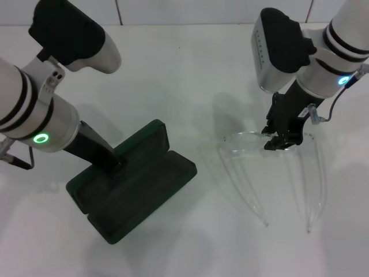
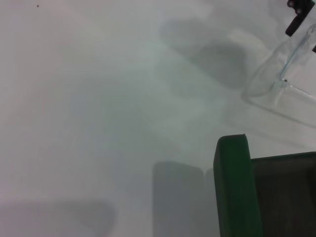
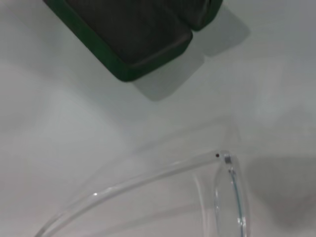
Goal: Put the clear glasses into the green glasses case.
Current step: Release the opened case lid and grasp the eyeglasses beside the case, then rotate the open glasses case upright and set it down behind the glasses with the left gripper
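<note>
Lower left, the green glasses case (image 1: 132, 182) is held open in the left gripper (image 1: 115, 164), its fingers hidden, while the right gripper (image 1: 281, 138), fingers part open just above the clear glasses (image 1: 271, 167), might slip off slick plastic.

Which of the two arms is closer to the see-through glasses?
The right gripper sits at the clear glasses frame; the left gripper is away at the open green case.

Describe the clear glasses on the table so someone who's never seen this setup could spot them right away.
Start at the white table, on the robot's right side, under the right gripper. There lie the clear glasses, temple arms unfolded and pointing toward the robot. Unlike the open green glasses case by the left gripper, they are colourless and nearly see-through.
</note>
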Tool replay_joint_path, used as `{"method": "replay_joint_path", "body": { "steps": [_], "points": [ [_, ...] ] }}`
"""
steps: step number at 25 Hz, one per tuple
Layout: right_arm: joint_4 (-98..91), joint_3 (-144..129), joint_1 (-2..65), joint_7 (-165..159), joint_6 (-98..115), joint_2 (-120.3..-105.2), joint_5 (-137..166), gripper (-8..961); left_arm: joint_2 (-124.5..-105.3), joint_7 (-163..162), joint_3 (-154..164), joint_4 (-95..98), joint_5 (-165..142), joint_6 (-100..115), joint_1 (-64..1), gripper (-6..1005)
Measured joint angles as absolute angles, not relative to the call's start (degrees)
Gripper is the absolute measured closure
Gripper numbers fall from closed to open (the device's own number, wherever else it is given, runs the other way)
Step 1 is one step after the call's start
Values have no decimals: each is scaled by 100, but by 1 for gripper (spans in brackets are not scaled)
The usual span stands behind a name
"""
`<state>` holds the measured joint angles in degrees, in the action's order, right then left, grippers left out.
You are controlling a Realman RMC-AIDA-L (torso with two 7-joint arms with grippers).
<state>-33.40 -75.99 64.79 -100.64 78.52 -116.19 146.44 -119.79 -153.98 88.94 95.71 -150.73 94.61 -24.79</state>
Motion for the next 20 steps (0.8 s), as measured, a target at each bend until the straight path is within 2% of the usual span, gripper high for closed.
{"method": "replay_joint_path", "body": {
  "steps": [1,6,11,15,20],
  "points": [
    [-3340,-7656,6469,-10072,7818,-11619,14628,488,-11979,-15398,8895,9571,-15073,9460,-2476,919],
    [-3353,-7764,6431,-10070,7786,-11619,14446,711,-11979,-15392,8894,9571,-15073,9454,-2464,919],
    [-3605,-7765,6355,-10111,7938,-11619,14369,837,-11977,-15342,8894,9568,-15073,9454,-2424,920],
    [-4431,-7666,6009,-10345,8110,-11579,14385,837,-11956,-15262,8855,9623,-15089,9471,-2369,920],
    [-6556,-6897,4988,-10538,9006,-11538,14422,837,-11940,-15052,8837,9707,-15177,9518,-2530,921]
  ]
}}
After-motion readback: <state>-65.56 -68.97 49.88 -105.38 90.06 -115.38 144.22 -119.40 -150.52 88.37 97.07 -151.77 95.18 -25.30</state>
